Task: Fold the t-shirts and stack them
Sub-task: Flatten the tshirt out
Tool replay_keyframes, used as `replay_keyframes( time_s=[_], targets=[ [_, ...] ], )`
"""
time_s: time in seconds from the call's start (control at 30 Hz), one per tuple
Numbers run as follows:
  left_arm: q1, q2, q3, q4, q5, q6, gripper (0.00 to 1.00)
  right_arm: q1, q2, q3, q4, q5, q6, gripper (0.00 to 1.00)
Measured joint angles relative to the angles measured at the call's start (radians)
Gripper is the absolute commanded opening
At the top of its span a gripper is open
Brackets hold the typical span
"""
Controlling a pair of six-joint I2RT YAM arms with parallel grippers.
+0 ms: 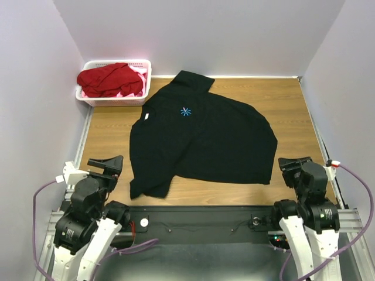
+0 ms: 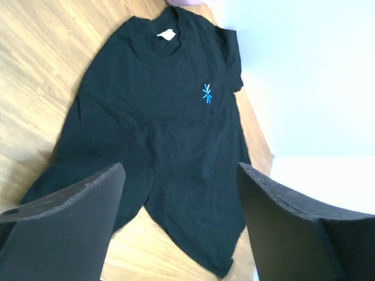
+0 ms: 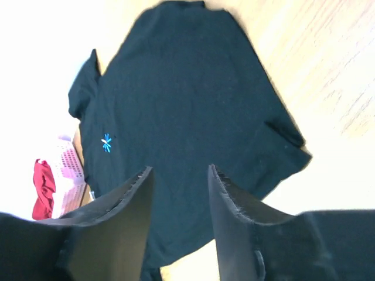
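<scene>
Centrally: black t-shirt (image 1: 199, 137) spread flat, front up, on wooden table (image 1: 293, 99). It lies sideways, w/ neck to L and hem to R. One short sleeve points to the far wall, the other to the near table edge. Light-blue asterisk logo (image 1: 186, 111) sits on the chest, on the far side of ctr. A small white neck label (image 1: 146, 116) shows inside the collar. Cloth is mostly smooth, w/ shallow creases near the hem & the near sleeve.

Far-L corner: white slotted basket (image 1: 147, 82), just beside the shirt's far shoulder; contact cannot be judged. Inside it, red t-shirt (image 1: 111, 79) is bunched on top, w/ pink t-shirt (image 1: 138, 69) showing beneath & at the basket's far-R corner. Neither is folded.

Near edge, L side: L gripper (image 1: 108, 168) is raised just beside the near sleeve, apart from the cloth. Its jaws are spread wide, nothing btwn them. The L wrist view looks through the gap along the shirt toward the collar.

Near edge, R side: R gripper (image 1: 293, 167) is raised beside the near hem corner, apart from the cloth. Its jaws are parted w/ a moderate gap, narrower than the L pair, nothing held. The R wrist view shows the shirt through the gap, w/ the basket at its L margin.
</scene>
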Motion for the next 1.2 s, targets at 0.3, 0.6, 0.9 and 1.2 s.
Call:
replay_keyframes(
  time_s=[0.3, 0.6, 0.9, 1.2],
  targets=[
    [0.000, 0.080, 0.056, 0.093, -0.032, 0.164, 0.91, 0.000, 0.327, 0.064, 0.072, 0.043, -0.180, 0.49],
    [-0.001, 0.830, 0.068, 0.480, 0.190, 0.453, 0.81, -0.056, 1.160, 0.464, 0.343, 0.032, -0.550, 0.47],
    [-0.004, 1.199, 0.212, 0.595, 0.229, 0.634, 0.73, -0.230, 1.606, 0.742, 0.478, -0.238, -0.671, 0.58],
    [0.003, 1.464, 0.267, 0.639, 0.241, 0.713, 0.39, -0.227, 1.736, 0.808, 0.496, -0.420, -0.761, 0.49]
  ],
)
